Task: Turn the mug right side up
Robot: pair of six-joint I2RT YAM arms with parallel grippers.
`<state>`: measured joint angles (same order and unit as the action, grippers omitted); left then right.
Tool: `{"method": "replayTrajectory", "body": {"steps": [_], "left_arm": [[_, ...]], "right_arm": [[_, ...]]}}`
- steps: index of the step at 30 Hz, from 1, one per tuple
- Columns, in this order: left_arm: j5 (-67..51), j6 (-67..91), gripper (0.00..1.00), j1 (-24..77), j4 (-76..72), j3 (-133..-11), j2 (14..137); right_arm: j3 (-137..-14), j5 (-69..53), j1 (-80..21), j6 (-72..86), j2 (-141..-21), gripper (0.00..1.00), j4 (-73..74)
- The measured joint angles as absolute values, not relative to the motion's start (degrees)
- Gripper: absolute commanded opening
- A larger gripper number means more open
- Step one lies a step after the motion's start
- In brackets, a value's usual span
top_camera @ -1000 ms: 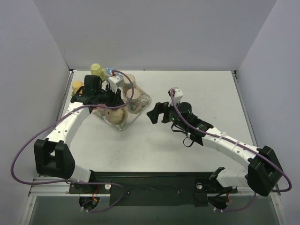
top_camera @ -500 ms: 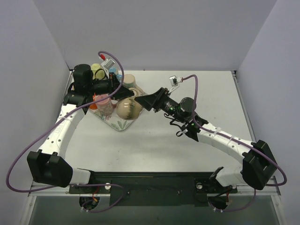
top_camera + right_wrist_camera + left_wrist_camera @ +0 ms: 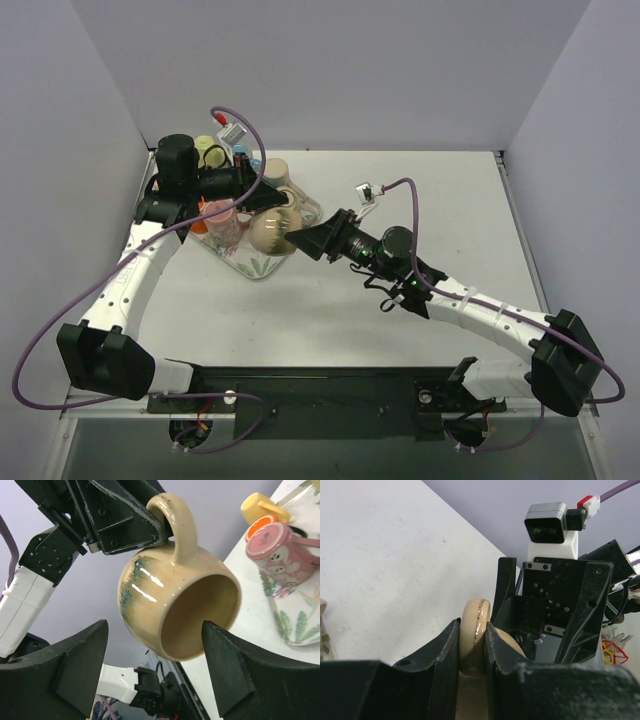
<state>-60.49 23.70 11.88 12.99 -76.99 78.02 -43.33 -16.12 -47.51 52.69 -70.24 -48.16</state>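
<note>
Grip, left end effector (image 3: 472,630): jaws drawn narrow and clamped on the handle (image 3: 474,614) of the mug (image 3: 150,595), one finger on each flat side of the loop. This pinch alone carries the mug, which hangs in the air over the near corner of the tray (image 3: 295,625), clear of the tabletop (image 3: 430,190).

Right end effector (image 3: 155,630): jaws wide, one finger (image 3: 75,670) on each side of the mug body. A gap shows at the finger on the left of the wrist view. At the other finger I cannot tell contact from near miss. No grip made here yet, as far as I can judge.

Mug attitude: on its side, handle up, mouth turned toward the right wrist camera and slightly down. Not upright.

Handling estimate:
- Thick-walled glazed ceramic, tan with green streaks, so rigid and fairly heavy for its size.
- Glaze is glossy with bright highlights. Expect it to be slippery on the round belly.
- Chips or breaks if dropped or knocked.
- Held by the handle alone, the body can swing about the pinch.

Where to hold: the handle gives flat faces and a sure pinch, good for carrying. For the turn, a second hold across the body or over the rim wall looks better. The belly is round, so the fingers should close on its widest part or they may slide off.

Surroundings: pink mug (image 3: 280,545) and yellow cup (image 3: 257,507) lie close below on the tray. Keep the rotation clear of both.
</note>
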Motion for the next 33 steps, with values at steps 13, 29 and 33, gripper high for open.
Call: {"method": "replayTrajectory", "body": {"steps": [13,29,33], "left_arm": [[-62.6,33.9,0.13,15.8,-0.2,-74.6,78.3],[-33.6,7.2,0.77,10.7,18.0,-77.5,79.7],[-29.2,-5.2,0.77,10.8,23.6,-77.9,79.7]], "right_arm": [[-49.1,-25.7,-48.5,54.3,-75.1,0.0,-54.9],[-56.5,-2.8,-29.1,21.2,-70.2,0.0,7.7],[-63.8,1.3,-14.3,16.1,-81.1,0.0,16.2]]}}
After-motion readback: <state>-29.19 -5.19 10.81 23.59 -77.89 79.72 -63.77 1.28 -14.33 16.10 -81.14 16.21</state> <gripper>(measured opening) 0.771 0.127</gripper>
